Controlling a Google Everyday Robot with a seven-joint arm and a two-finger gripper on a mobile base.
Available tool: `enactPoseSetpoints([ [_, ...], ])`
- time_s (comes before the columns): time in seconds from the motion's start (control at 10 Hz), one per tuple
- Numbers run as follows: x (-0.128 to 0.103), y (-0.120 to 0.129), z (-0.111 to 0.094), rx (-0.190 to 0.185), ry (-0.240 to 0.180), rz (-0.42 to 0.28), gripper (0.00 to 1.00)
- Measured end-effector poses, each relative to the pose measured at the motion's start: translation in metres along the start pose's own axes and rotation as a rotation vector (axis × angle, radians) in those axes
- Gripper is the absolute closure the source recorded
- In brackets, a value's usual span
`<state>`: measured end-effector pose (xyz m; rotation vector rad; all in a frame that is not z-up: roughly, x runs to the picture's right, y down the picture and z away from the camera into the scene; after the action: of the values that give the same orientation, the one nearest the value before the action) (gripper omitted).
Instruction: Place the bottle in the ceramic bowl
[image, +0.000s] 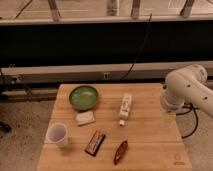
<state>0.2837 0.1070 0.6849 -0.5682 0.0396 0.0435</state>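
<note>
bottle (125, 109): lying just right of the ceramic bowl (72, 95), not in it
gripper (168, 119): well right of the bowl, jaws released, empty
left: reach, grasp, carry, drop

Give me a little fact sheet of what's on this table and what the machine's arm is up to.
table: wooden
bowl: green, looks empty, back left
bottle: white, lying down right of the bowl, apart from it
bar: whitish, just in front of the bowl
cup: translucent, upright, front left
dark wrapper: front middle
brown packet: right of the wrapper
pincer: at the table's right edge, pointing down, open, holding nothing
job so far: bottle not yet in bowl
</note>
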Motion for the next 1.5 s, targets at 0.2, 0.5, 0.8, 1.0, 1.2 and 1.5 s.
enactPoseSetpoints([
  [0.2,0.000,0.000,0.000,0.000,0.000,0.000,0.20],
  [0.5,0.000,0.000,0.000,0.000,0.000,0.000,0.20],
  [0.8,-0.001,-0.001,0.000,0.000,0.002,-0.004,0.20],
  [1.0,-0.022,-0.013,0.006,0.006,0.024,-0.069,0.20],
  [1.2,-0.041,-0.021,0.009,0.013,0.034,-0.109,0.20],
  [1.5,-0.046,-0.026,0.018,0.013,0.043,-0.163,0.20],
])
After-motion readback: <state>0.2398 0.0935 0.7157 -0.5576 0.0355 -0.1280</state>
